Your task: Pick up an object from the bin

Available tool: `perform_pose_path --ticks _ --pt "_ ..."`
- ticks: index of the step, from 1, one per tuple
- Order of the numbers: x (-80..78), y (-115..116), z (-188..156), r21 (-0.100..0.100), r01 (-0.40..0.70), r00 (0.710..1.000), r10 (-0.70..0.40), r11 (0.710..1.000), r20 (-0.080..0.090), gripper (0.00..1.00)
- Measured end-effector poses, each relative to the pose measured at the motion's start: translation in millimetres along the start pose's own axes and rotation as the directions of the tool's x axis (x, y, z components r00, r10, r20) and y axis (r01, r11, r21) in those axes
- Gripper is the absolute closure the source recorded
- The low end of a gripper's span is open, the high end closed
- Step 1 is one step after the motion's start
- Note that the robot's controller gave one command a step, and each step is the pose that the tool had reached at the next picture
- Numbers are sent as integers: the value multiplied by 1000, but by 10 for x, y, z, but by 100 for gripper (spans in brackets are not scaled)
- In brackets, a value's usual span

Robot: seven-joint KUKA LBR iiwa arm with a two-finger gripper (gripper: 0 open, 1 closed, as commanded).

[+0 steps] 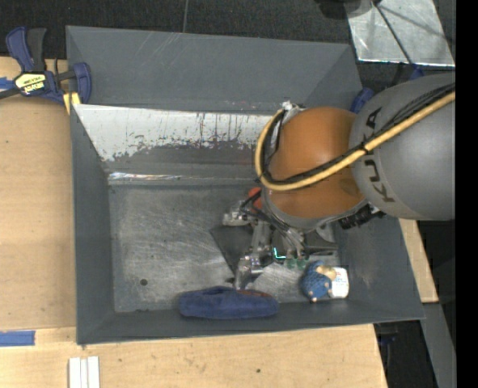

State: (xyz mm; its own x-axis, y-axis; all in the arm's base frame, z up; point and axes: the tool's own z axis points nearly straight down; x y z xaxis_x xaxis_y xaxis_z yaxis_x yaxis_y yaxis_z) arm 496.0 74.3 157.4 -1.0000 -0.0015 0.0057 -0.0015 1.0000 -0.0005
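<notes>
My gripper (249,270) hangs low over the front middle of the bin floor, under the arm's orange cover. Just below it, along the bin's front wall, a dark blue, long, soft-looking thing (226,304) lies flat; its top edge sits right under the gripper's tip. To the right lies a small blue, white and yellow toy (325,283), close beside the gripper but apart from it. I see nothing held in the gripper.
The arm reaches in from the right and hides the bin's right back part. A small green and white bit (293,259) peeks out beside the gripper. A dark flat patch (226,243) lies left of the gripper.
</notes>
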Motion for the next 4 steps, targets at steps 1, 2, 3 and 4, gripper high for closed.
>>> perform_pose_path --ticks 1,2,3,4 --pt "-51 20 674 1 173 985 -173 985 9 0" --pt "-271 1043 821 6 361 933 -361 933 15 0" --pt "-269 1033 822 4 357 934 -357 934 16 0" --pt "-269 1032 822 4 357 934 -357 934 16 0"
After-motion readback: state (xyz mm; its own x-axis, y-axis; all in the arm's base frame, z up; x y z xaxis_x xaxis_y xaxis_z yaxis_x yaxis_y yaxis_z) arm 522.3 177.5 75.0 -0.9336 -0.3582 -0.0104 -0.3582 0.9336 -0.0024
